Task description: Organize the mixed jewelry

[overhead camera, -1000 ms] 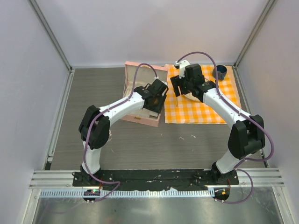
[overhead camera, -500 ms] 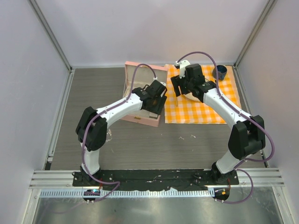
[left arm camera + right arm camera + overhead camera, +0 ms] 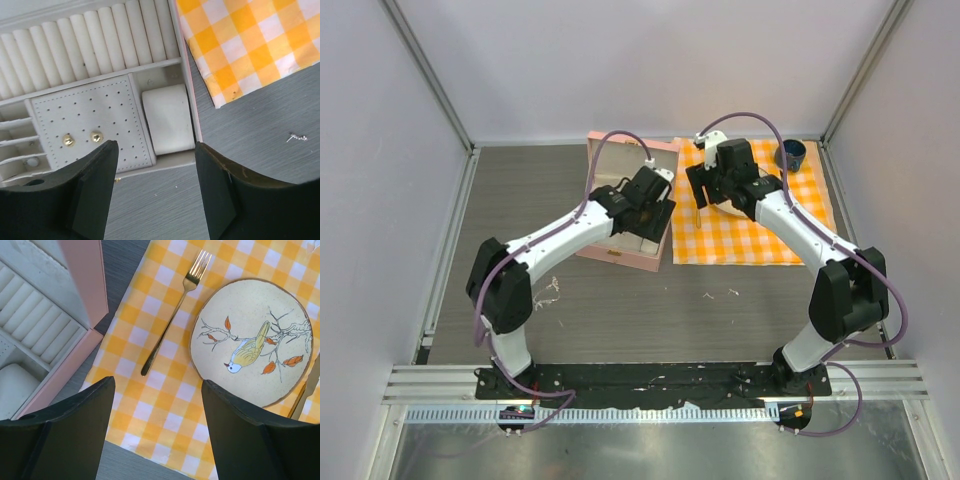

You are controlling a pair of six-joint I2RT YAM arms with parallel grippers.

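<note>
Top external, chain (image 3: 548, 291): a thin silvery tangle lying loose on the grey table (image 3: 620, 315). It is close to the left arm's elbow and well apart from the case.
Small bits (image 3: 733, 292): 2 pale specks on the bare table, just in front of the checked cloth. The left wrist view shows 1 such silvery scrap (image 3: 297, 137) near the cloth's corner.
Studs (image 3: 96, 135): 2 gold-coloured studs side by side in the holed panel, which looks like the slot meant for them.
Case (image 3: 617, 258): pink, with the lid raised. It shows ring rolls, the holed panel and a white cushion, and it likely stands open so each piece can go into its own section.
Left pincer (image 3: 154, 149): spread wide with nothing between the fingers. It hangs over the cushion end of the case, not over any loose piece.
Right pincer (image 3: 157, 387): also spread wide and empty, above the cloth (image 3: 165, 277) between the fork (image 3: 172, 315) and the bird plate (image 3: 240, 387). It is probably parked clear of the left arm's work.
Cup (image 3: 792, 154): dark blue, at the cloth's far corner. It is part of the place setting, not the sort.
Stage: early, since the chain and bits lie outside the case.
Risk: the chain lies flat and fine, so it will probably need a low, narrow pinch and could slip.
</note>
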